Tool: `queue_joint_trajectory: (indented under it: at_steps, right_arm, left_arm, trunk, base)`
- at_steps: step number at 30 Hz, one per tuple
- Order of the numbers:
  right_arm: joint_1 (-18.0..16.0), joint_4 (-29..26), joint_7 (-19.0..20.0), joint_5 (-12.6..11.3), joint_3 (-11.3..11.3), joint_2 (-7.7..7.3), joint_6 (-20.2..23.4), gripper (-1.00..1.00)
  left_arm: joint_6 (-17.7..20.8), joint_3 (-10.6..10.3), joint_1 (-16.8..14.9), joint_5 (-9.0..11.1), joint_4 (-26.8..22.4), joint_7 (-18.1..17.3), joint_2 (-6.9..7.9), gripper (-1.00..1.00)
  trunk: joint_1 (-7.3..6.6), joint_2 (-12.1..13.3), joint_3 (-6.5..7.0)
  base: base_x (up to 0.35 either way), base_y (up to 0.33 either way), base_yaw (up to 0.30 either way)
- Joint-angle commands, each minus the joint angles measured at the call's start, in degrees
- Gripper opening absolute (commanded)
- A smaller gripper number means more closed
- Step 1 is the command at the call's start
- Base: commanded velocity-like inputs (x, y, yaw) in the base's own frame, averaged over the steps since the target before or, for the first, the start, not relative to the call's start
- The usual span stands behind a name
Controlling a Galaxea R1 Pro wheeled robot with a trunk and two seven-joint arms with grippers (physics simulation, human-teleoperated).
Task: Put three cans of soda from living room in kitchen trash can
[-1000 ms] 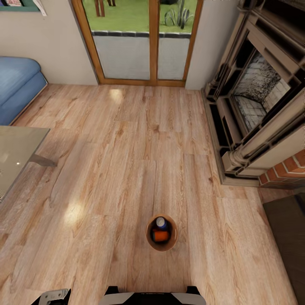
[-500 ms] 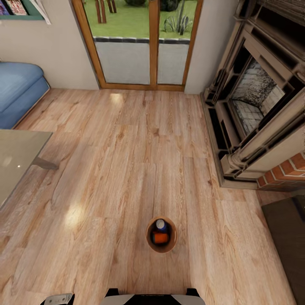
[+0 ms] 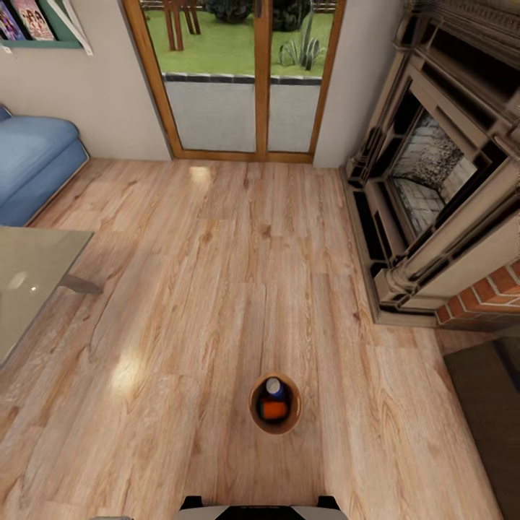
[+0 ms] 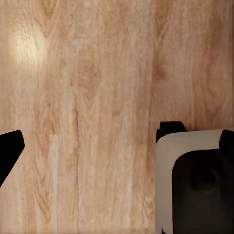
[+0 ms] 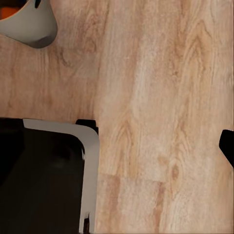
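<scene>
The trash can [image 3: 275, 404] stands on the plank floor [image 3: 217, 289] holding an orange can [image 3: 274, 409] and a blue can [image 3: 272, 388]; the right wrist view adds its grey outside [image 5: 29, 24]; both grippers are open and empty.

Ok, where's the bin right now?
In the head view, the bin stands on the wood floor just ahead of the robot's base, low and centre, with an orange can and a blue can inside; the fireplace is off right.

The small round tash can [image 3: 275, 427] stands upright on the wood floor, with an orange can [image 3: 274, 410] and a blue can [image 3: 273, 388] inside.
</scene>
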Motion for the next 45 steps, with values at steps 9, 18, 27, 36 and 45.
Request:
queue_joint_trajectory:
  at_steps: [9,18,27,36,45]
  right_arm:
    - [-0.1,3.0,-1.4,0.0,0.0,0.01,-2.2,1.0]
    - [-0.1,4.2,-1.6,0.1,0.0,0.01,-2.4,1.0]
    - [-0.1,4.6,-1.6,0.0,0.0,0.01,-2.5,1.0]
    - [-0.1,4.7,-1.9,0.0,0.0,0.01,-2.5,1.0]
    - [-0.2,5.5,-2.0,0.1,0.0,0.09,-2.5,1.0]
  left_arm:
    - [0.1,-1.7,0.0,-0.1,0.1,0.0,-0.48,1.0]
    - [0.2,-2.0,0.0,-0.1,0.3,0.0,-0.61,1.0]
    - [0.2,-2.1,0.1,-0.1,2.0,0.0,-1.63,1.0]
    - [0.2,-2.1,0.1,-0.1,2.3,0.0,-2.2,1.0]
    - [0.3,-2.2,0.1,-0.1,2.3,0.0,-2.66,1.0]
  trunk:
    - [-1.98,3.6,2.45]
    - [-3.96,7.2,4.89]
    - [-5.93,10.8,7.34]
    - [-7.91,14.5,9.79]
    - [-8.79,16.1,11.34]
  base:
    - [0.0,0.0,0.0]
    - [0.0,0.0,0.0]
    - [0.0,0.0,0.0]
    - [0.0,0.0,0.0]
    - [0.0,0.0,0.0]
